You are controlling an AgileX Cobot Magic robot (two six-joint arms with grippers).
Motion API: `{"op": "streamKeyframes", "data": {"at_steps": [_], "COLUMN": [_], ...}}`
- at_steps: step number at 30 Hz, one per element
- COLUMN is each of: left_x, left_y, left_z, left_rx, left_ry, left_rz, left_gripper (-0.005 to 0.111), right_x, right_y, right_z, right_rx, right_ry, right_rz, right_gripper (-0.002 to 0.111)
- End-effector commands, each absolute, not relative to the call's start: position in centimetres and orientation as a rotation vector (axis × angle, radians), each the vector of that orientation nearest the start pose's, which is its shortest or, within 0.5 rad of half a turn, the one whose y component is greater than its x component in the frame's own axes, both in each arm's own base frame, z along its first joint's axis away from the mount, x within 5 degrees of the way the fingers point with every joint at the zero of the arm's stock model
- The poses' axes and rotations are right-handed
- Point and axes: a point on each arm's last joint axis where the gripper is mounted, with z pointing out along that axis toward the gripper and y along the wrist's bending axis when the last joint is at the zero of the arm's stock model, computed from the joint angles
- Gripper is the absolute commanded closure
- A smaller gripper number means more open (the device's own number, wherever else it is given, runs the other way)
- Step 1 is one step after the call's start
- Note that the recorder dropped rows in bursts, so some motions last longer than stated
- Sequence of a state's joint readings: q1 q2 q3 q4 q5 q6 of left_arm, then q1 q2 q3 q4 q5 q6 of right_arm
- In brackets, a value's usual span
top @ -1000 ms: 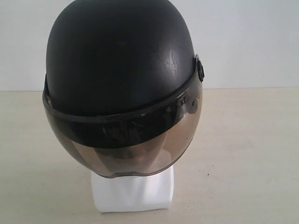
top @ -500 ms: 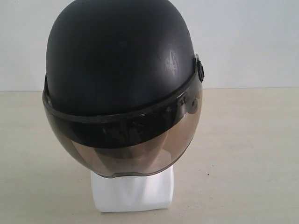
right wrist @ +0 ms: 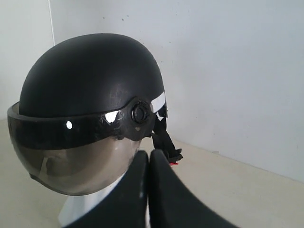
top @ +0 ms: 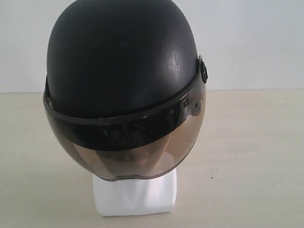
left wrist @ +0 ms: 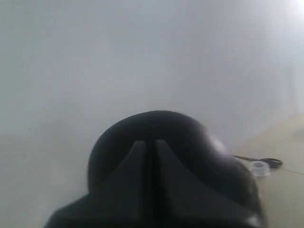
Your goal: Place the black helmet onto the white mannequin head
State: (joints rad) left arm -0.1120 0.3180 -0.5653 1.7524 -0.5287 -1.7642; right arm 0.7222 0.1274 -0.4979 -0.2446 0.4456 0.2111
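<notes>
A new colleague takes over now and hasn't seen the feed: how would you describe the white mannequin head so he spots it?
Start at the beige table before the pale wall; near the middle of the exterior view sits the black helmet. The white mannequin head is under it, only its squarish white base showing below the smoky visor, the one white block against black and beige.

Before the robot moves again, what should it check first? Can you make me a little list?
1. black helmet sits on white mannequin head: ok.
2. visor hangs down in front: ok.
3. left gripper shut, holding nothing: ok.
4. right gripper shut, holding nothing: ok.
5. chin strap fastened: cannot tell.
</notes>
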Motion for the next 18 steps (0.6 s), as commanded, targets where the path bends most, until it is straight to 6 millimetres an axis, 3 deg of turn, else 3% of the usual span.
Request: {"op": "streamKeyframes", "data": {"at_steps": [1,6,18], "left_x": [4.5,4.3,4.3], "left_y": [-4.2,-4.2,-4.2], "left_z": [33.8,31.8,31.7], "left_rx": [0.427,0.426,0.426], "left_ry": [1.314,1.338,1.339], "left_rz": [-0.366,-0.371,-0.371], "left_gripper": [0.102,0.102,0.102], "right_x": [2.9,2.9,2.9], "right_y": [1.2,1.2,1.2], "right_z": [32.8,32.8,32.8], "right_rx": [-0.476,-0.476,-0.473], "right_ry": [1.505,1.505,1.506], "right_rz": [0.479,0.479,0.482], "right_gripper": [0.108,0.108,0.108]}}
